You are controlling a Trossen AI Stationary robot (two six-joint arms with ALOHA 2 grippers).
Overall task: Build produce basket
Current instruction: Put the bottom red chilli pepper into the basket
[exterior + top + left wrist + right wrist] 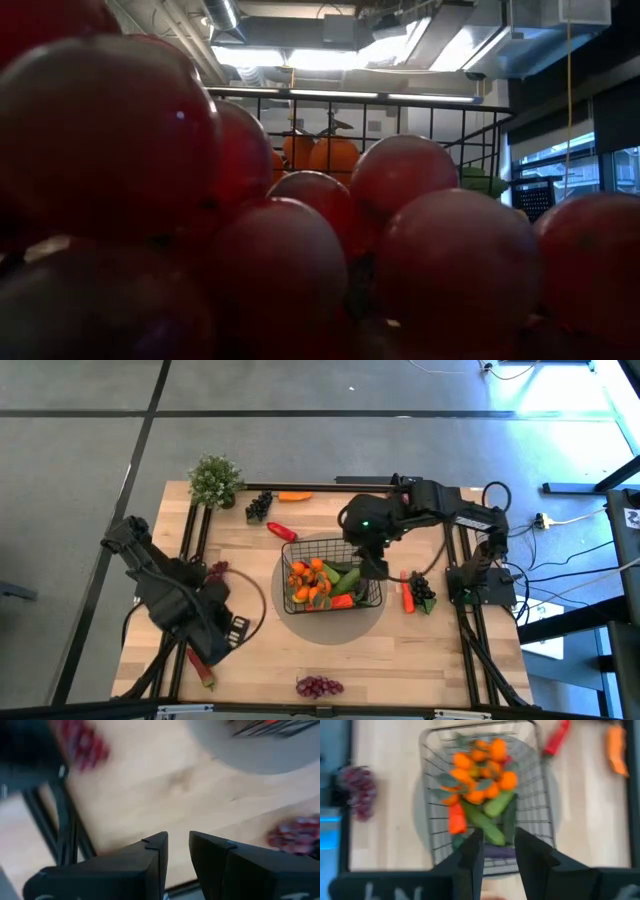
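Two arms share this table, and I take it from my left side across. My left gripper [232, 630] hangs over the near-left part of the table [250, 660], fingers drawn narrow with only a slit between them and nothing held; it is moving quickly. A purple grape bunch [318, 686] lies at the near edge, well apart from it, not yet collected. At the centre sits the basket [372, 596] on a grey round mat [330, 628], already carrying oranges [305, 575], a cucumber [348, 576] and a carrot [342, 601]. My right gripper [373, 568] hovers over the basket's right side, jaws slightly parted and empty as far as I can see. Further right, a red pepper [408, 598] and dark grapes [423, 592] wait on the wood.
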